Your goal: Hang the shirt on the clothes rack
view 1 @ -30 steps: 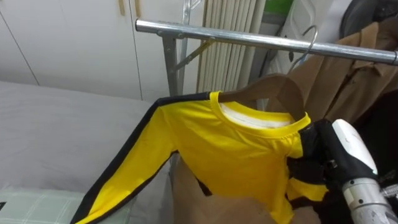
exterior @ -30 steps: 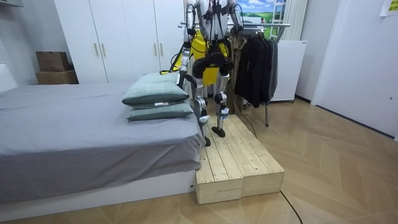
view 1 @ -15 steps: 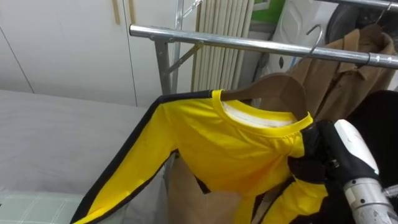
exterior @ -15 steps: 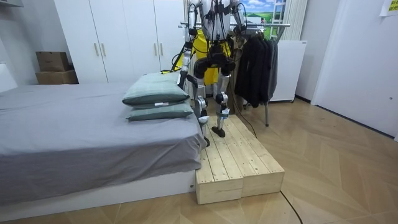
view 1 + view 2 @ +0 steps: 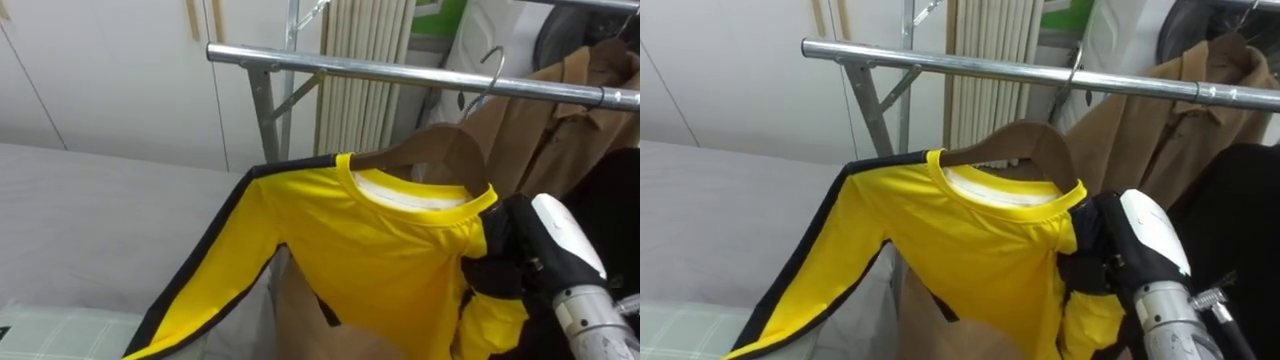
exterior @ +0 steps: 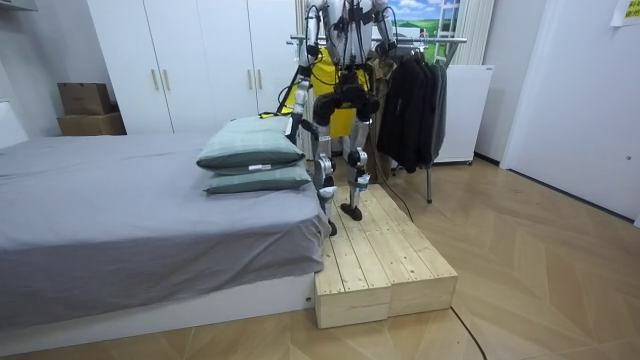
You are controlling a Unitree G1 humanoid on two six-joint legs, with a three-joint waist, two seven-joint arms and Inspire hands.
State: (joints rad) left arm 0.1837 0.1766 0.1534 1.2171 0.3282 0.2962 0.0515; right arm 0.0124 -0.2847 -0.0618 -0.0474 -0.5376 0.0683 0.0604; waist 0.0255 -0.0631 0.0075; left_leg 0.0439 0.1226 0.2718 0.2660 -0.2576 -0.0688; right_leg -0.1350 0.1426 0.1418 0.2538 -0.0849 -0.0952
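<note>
Yellow shirt (image 5: 370,240) is on its wooden hanger (image 5: 440,145). My right hand (image 5: 520,250) is clamped on the shoulder end, fingers curled round the cloth, low on the right and closest to me. So the shirt spreads out to the left of my hand and a bit above it. One black-striped sleeve trails down left over the bed (image 5: 90,200).

Main worry, I reckon, is the hook (image 5: 492,62). It's up at the rail (image 5: 380,70), right beside the tan coat (image 5: 560,120), and I honestly can't tell if it's seated over the bar or just leaning on it. If I let go with it half on, the whole lot probably slides off and drops.

Second worry is that I'm gripping one end only, so pulling away could drag the shirt off the hanger. The coat is crowding that spot too, so the hook might snag on it. I'm also standing on a wooden platform (image 6: 385,260) by the bed, so there's not much room to shuffle.
</note>
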